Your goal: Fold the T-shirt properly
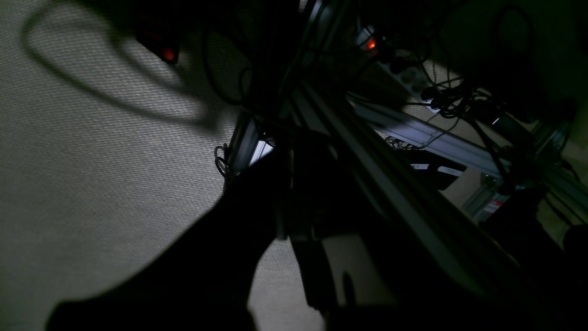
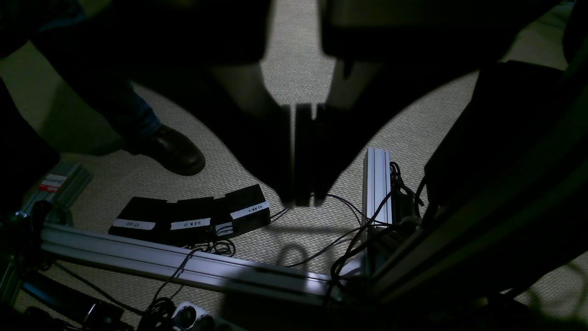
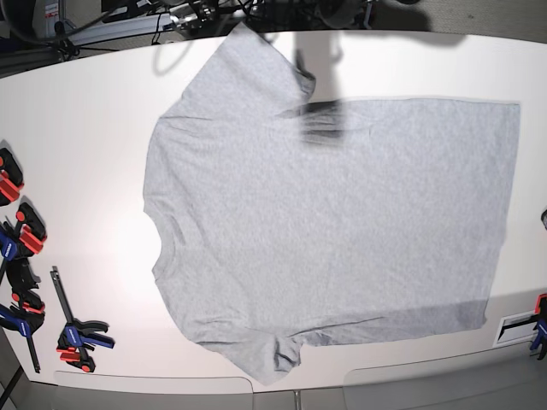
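Note:
The T-shirt (image 3: 333, 231) lies spread flat on the white table (image 3: 85, 111), plain grey side up. Its collar points left, its hem runs down the right, and one sleeve points to the far edge, the other to the near edge. Neither arm shows in the base view. My right gripper (image 2: 303, 200) is a dark silhouette hanging over the carpet below table level, its fingers pressed together on nothing. My left gripper (image 1: 287, 151) is also a dark shape over the floor beside the aluminium frame, and it is shut and holds nothing that I can see.
Red and blue clamps (image 3: 26, 282) lie along the table's left edge, and another clamp (image 3: 538, 320) is at the right edge. Below the table are frame rails (image 2: 183, 266), cables, labelled black boxes (image 2: 193, 220) and a person's shoe (image 2: 172, 149).

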